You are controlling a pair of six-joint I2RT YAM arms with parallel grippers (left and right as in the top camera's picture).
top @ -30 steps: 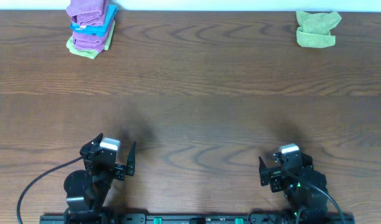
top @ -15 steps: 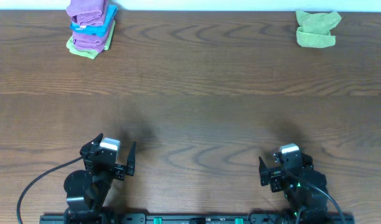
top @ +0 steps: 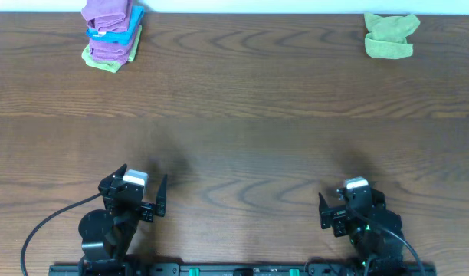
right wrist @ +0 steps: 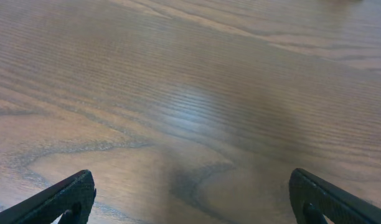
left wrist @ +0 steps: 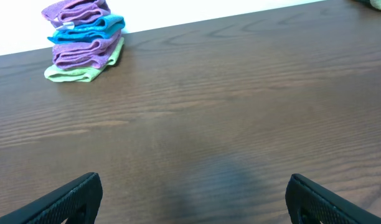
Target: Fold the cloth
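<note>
As far as one can judge, the folding seems done: the square purple-violet microfibre cloth [top: 108, 13] lies folded, its white tag showing, on top of a pile of coloured cloths [top: 112, 47] at the table's far left corner. The left gripper [left wrist: 193, 196] and right gripper [right wrist: 190, 196] are wide open, empty, well apart from it.

A dark wood-grain table [top: 242, 115] ends at a white backdrop [left wrist: 178, 9].
</note>
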